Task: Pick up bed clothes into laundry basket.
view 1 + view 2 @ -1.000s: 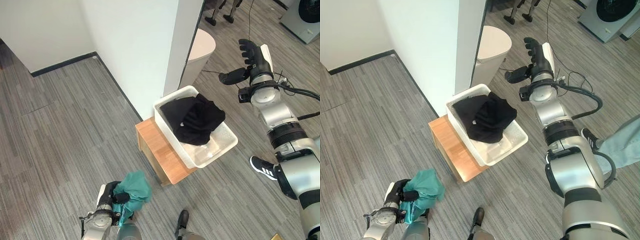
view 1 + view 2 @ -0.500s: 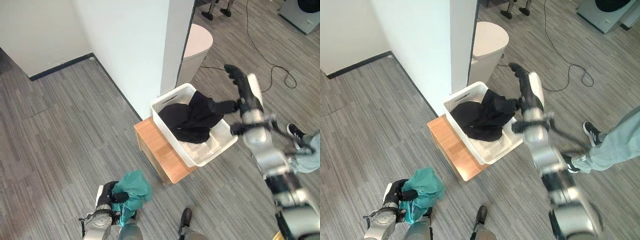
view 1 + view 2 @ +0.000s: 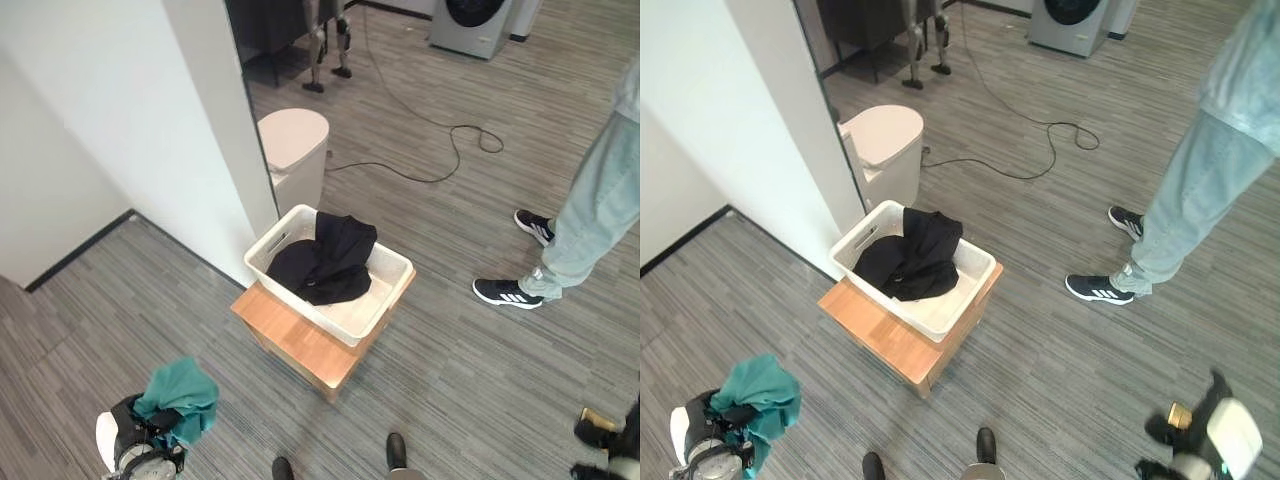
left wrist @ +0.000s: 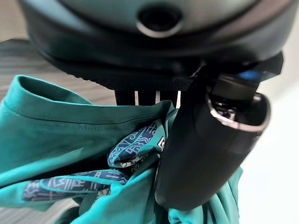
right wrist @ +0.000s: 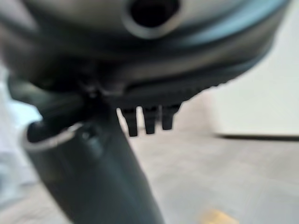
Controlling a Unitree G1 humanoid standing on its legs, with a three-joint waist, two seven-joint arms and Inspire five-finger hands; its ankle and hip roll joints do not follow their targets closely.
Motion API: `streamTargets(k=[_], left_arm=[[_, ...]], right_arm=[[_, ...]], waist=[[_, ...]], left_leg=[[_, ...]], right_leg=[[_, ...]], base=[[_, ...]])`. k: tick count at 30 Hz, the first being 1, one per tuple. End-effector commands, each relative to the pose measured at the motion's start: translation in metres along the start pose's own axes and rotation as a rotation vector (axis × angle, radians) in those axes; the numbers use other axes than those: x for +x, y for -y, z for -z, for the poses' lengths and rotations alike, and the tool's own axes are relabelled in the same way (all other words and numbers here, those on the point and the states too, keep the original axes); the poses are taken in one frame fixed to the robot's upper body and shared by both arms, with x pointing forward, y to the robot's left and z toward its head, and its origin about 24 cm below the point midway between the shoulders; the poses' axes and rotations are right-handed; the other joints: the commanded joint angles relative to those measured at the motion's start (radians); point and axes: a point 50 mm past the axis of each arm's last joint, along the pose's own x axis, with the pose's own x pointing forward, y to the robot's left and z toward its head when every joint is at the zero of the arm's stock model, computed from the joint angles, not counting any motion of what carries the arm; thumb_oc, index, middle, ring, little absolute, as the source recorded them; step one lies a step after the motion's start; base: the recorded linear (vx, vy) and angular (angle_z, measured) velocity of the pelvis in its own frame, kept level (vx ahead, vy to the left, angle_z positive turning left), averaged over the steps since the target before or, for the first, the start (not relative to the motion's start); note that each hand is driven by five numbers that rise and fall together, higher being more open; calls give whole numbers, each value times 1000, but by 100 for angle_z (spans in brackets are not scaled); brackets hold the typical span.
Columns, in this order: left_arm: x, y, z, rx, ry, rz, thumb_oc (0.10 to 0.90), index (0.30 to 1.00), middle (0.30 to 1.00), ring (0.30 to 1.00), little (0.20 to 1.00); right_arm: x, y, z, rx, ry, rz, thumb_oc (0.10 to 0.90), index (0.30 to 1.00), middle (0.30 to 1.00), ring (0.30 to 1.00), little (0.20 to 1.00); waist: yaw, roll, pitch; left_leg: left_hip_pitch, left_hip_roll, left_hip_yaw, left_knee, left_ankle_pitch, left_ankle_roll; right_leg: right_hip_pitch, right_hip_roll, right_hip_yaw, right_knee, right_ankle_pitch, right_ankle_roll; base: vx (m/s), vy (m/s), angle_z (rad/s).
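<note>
Our left hand [image 3: 135, 450] grips the teal garment [image 3: 178, 398], well short of the laundry basket [image 3: 378, 306]; our right hand's [image 3: 1215, 440] fingers hang straight, empty.

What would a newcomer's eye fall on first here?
The white laundry basket on a low wooden stand mid-floor, with a black garment heaped inside. Next, the teal cloth clutched in the left hand at lower left. A person's legs stand at the right.

Left hand [image 3: 135, 445] low at near left, fingers and thumb [image 4: 205, 149] curled round teal garment [image 3: 178, 396], clamped against palm. Right hand [image 3: 1210, 440] low at near right, thumb and fingers [image 5: 147, 119] extended, holding nothing.
</note>
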Motion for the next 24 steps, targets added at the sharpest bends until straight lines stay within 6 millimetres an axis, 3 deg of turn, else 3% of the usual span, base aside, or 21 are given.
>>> streamTargets(k=[1,3,7,9,11,12,15,21,24], left_arm=[[31,-45,-122,-150,489,-201,400,300,300,300,300],[24,-42,-162,-208,631,-165,400,300,300,300,300],[-12,-28,-230,-363,912,46,400,300,300,300,300],[-32,-23,-252,-375,1039,152,400,300,300,300,300],[-38,-21,-259,-373,1076,189,400,300,300,300,300],[-52,-17,-271,-380,1149,263,400,300,300,300,300],[-61,-8,-288,-363,1211,305,400,300,300,300,300],[-49,2,-310,-243,1199,229,400,300,300,300,300],[-22,3,-326,-86,1137,110,400,300,300,300,300]], right_arm=[[-3,-27,-14,181,-42,-74,800,900,900,900,900],[-11,-46,-3,175,-124,-185,800,900,900,900,900],[-26,-69,23,17,-226,-376,800,900,900,900,900],[-32,-74,32,-67,-241,-448,800,900,900,900,900],[-32,-75,34,-92,-246,-470,800,900,900,900,900],[-38,-76,44,-159,-272,-521,800,900,900,900,900],[-41,-71,58,-214,-304,-554,800,900,900,900,900],[-37,-66,58,-211,-288,-541,800,900,900,900,900],[-36,-63,59,-206,-277,-530,800,900,900,900,900]], waist=[[-1,-6,-37],[-5,8,-38],[-11,32,-34],[-16,45,-33],[-17,51,-32],[-21,60,-32],[-36,76,-29],[-69,83,-22],[-96,84,-23]], left_leg=[[27,18,-3,7,-53,-23],[29,21,0,7,-49,-27],[40,29,-2,7,-49,-35],[37,33,0,7,-37,-38],[37,35,0,7,-35,-39],[39,37,2,7,-32,-42],[43,44,4,7,-25,-47],[39,52,9,7,-15,-56],[38,57,23,7,-14,-59]], right_leg=[[34,-68,-21,11,-4,74],[37,-65,-18,11,-9,69],[55,-59,-17,11,-23,66],[52,-56,-14,11,-21,61],[54,-53,-13,11,-23,59],[56,-50,-12,11,-26,57],[64,-42,-10,11,-36,52],[61,-31,-12,11,-38,49],[50,-27,-5,11,-32,52]], base=[[-22,-39,-15],[-27,-38,-14],[-18,-49,-2],[-24,-33,1],[0,-17,0],[1,-38,-3],[5,-29,0],[0,-19,-3],[7,-17,-2]])
